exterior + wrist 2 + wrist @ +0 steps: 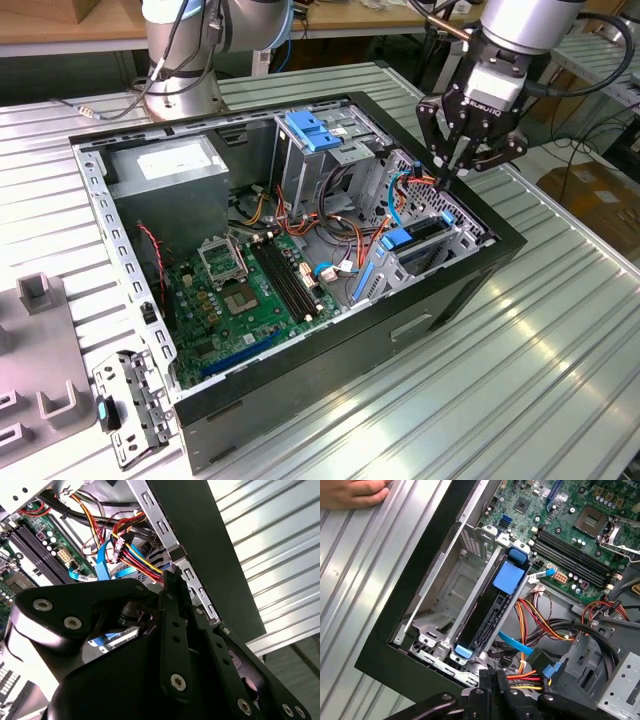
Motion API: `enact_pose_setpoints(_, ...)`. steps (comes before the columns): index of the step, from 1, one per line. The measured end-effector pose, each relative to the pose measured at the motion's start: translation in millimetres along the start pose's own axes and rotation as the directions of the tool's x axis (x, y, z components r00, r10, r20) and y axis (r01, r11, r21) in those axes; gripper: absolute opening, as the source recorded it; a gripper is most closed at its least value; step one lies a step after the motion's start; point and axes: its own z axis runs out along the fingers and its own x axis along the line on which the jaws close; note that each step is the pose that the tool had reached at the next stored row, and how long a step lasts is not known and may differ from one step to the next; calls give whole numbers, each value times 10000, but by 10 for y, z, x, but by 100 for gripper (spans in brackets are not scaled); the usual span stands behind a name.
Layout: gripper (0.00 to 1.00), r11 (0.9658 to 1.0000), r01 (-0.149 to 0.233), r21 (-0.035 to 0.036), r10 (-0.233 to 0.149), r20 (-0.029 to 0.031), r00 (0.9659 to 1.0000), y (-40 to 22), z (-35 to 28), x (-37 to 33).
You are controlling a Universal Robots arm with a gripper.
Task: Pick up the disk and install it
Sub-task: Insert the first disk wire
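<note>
On the ribbed grey metal table lay a black, open-sided computer case. It held a big grey power-supply box, a green motherboard, a tall metal cage with a light-blue latch and, in the corner at the exterior view's right, a perforated silver drive bay. The flat disk with blue carrier rails sat in that bay on edge (only its dark rim and blue tabs showed). Its long axis ran from the case's outer wall toward the motherboard, with the larger blue tab at the motherboard end. The arm's black gripper pointed straight down just above the bay and its coloured cables, fingers pinched on some of those cables.
</note>
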Motion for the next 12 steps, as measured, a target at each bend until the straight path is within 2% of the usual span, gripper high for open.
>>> enact_pose_setpoints(5, 16, 9975, -699, -33, 699, -14, 9976, 1, 0, 0)
enact_pose_setpoints(10, 16, 9907, -1356, -63, 1355, -30, 9908, 1, 0, -1)
enact_pose_setpoints(12, 16, 9892, -1463, -69, 1463, -33, 9892, 32, -2, -18)
